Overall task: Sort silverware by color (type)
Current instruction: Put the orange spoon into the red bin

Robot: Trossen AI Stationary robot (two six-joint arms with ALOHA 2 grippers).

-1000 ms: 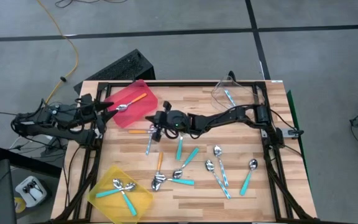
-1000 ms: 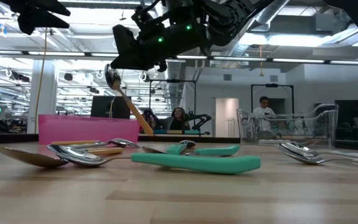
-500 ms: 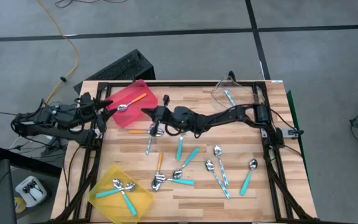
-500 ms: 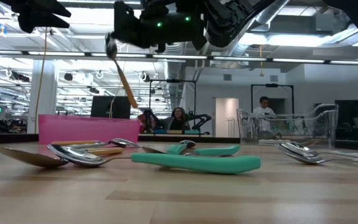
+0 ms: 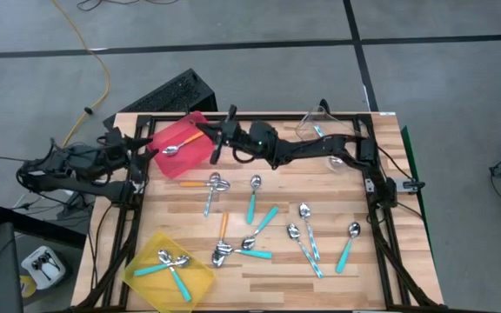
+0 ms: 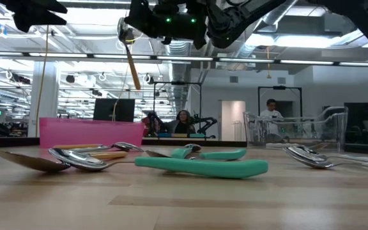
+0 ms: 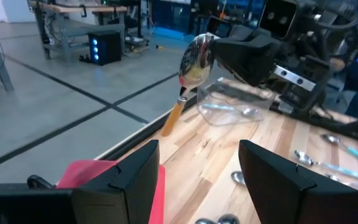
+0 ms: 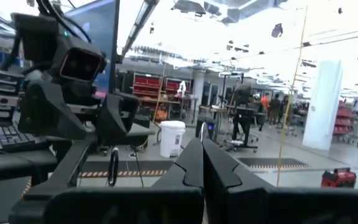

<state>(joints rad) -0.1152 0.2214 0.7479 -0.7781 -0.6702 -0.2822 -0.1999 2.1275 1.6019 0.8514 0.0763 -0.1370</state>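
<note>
1. Loose silverware lies scattered mid-tabletop.
2. Right gripper, fingers pinching an orange-handled spoon, hangs beside the red bin near the far edge.
3. Left gripper, fingers spread, waits at the far-left edge.

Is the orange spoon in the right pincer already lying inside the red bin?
No, the right pincer holds the orange spoon by its bowl, handle hanging down in the air well above the red bin.

Robotics lab: workbenches, ceiling strip lights.
</note>
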